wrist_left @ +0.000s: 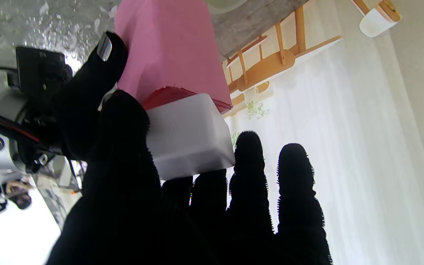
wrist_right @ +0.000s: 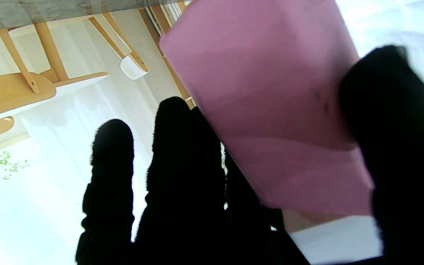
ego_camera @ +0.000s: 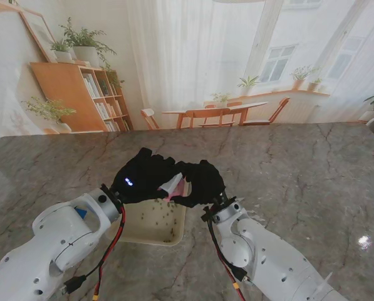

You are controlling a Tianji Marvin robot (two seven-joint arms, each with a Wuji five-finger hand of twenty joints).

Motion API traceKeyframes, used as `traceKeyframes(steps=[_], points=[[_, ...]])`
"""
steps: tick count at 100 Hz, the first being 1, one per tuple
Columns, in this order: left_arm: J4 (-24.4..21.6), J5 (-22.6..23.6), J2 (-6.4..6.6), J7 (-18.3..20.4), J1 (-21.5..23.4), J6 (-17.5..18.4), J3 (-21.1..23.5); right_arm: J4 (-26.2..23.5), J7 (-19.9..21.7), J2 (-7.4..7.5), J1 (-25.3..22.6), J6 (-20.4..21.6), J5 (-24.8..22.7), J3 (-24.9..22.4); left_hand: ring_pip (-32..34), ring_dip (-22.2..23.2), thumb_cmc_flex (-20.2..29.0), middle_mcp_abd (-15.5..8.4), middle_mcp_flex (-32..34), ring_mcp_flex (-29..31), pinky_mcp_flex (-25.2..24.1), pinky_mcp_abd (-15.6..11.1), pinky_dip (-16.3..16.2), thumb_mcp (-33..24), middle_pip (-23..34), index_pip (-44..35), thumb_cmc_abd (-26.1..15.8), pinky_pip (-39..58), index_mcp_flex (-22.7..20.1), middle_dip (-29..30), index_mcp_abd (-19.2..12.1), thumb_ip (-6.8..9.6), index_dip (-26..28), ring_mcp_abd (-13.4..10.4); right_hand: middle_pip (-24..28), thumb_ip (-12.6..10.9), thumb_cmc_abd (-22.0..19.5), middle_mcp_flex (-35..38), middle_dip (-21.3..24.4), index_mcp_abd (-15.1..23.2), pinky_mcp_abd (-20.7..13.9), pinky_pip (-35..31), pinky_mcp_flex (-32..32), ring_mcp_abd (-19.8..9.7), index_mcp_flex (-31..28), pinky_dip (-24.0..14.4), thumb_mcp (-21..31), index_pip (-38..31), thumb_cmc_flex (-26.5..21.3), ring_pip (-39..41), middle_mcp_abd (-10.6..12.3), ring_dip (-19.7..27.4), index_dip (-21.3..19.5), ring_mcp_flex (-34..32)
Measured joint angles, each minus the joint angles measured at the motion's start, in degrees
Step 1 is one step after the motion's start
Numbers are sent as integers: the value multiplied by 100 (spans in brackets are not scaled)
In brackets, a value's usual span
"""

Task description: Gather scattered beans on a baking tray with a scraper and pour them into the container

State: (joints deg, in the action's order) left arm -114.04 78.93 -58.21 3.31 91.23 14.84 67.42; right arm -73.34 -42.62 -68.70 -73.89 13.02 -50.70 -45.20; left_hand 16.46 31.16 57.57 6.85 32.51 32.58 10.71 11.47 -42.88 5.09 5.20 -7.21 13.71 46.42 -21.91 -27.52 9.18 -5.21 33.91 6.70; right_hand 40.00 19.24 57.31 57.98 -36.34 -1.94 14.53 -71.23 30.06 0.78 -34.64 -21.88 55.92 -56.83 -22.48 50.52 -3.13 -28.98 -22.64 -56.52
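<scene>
1. White arm links rise from both near corners of the stand view; each ends in a black-gloved robot hand, left robot hand (ego_camera: 140, 179) and right robot hand (ego_camera: 204, 182), meeting above the grey marble counter (ego_camera: 312, 169).
2. Between them: a pink box-shaped container with a white block at one end. Left wrist view shows the left thumb and fingers (wrist_left: 248, 165) around the white block (wrist_left: 188, 134), closing on it.
3. Right wrist view: pink container (wrist_right: 271, 110) pinched between thumb (wrist_right: 399, 129) and fingers, so the right grips it.
4. Cream rectangular baking tray (ego_camera: 174, 237) lies on the counter beneath the hands, nearer to me.
5. Small dark beans (ego_camera: 158, 216) scattered on its floor (individual count not resolvable).
</scene>
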Motion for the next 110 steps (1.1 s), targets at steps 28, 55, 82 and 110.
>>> traceKeyframes(steps=[28,55,82,110], points=[[90,-291,-58,-101,-107,-561,-297,-23,60,-3,-54,-5,26,-4,2357,2514,-615,302,817,528,324,-68,-915,372,1633,-549,57,1173,-544,-2609,52,-6,1683,174,0,2,38,0,0,28,0,0,0,0,-50,0,0,-32,0,11,19,0,0,0],[150,-398,-124,-309,-191,-1620,-745,-26,55,-17,-78,-59,95,-7,3882,2718,-702,404,1500,1130,831,-7,-1376,742,1981,-1885,416,2512,-794,-2991,284,-6,1655,361,0,3,38,0,4,28,0,-1,0,0,-57,0,0,-41,0,34,22,0,1,0],[207,-1087,-283,-629,-229,-2898,-1193,-25,48,-16,-78,-117,101,-33,4291,2720,-721,597,1758,1283,914,225,-1443,742,1981,-2153,546,2870,-998,-2991,569,6,1368,605,1,3,38,2,4,28,0,-1,0,0,-57,0,0,-41,0,49,23,0,10,0],[176,-1153,-388,-646,-309,-3736,-1534,-36,72,-11,-84,-130,90,-35,4610,2697,-721,802,1937,1375,908,571,-1525,742,1981,-2368,546,3284,-1166,-2991,917,14,1365,901,7,3,38,5,4,28,0,-2,0,0,-57,0,0,-41,0,52,23,0,17,0]])
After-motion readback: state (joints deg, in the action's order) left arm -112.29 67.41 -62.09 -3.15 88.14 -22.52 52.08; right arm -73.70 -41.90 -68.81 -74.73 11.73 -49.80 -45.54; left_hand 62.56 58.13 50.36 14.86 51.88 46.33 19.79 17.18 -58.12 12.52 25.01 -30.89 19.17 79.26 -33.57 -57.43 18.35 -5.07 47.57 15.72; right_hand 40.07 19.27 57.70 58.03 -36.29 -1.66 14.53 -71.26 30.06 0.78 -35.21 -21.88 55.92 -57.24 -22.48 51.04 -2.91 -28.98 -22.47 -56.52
